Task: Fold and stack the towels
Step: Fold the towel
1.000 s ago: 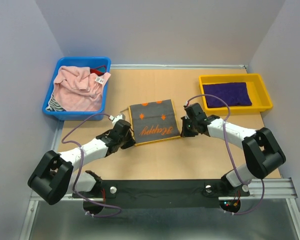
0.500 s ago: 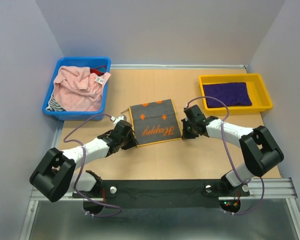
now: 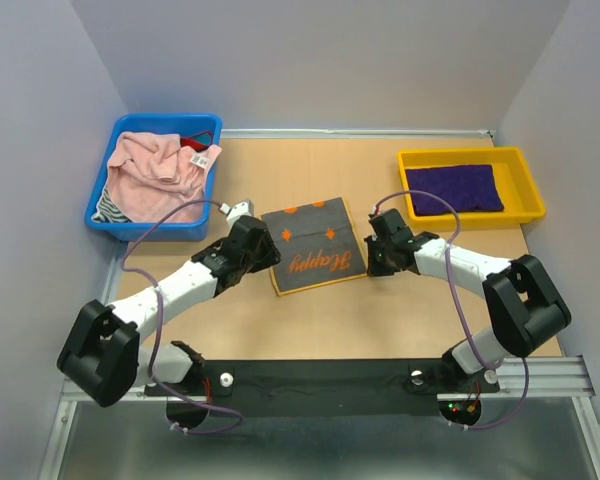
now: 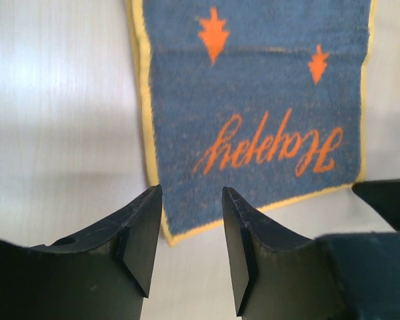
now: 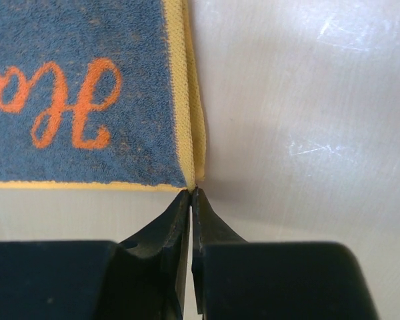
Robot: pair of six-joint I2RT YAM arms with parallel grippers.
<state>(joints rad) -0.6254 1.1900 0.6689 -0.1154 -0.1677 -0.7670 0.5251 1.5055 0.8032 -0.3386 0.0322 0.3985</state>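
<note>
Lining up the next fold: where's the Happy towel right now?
Top view: Happy towel lies folded mid-table, between the left end effector and right end effector.

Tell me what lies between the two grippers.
The Happy towel, flat on the table, fills the stretch between the left gripper and the right gripper; the top external view shows it.

The word "Happy" is written in orange letters on the grey towel [image 3: 315, 260], upside down in every view.
</note>
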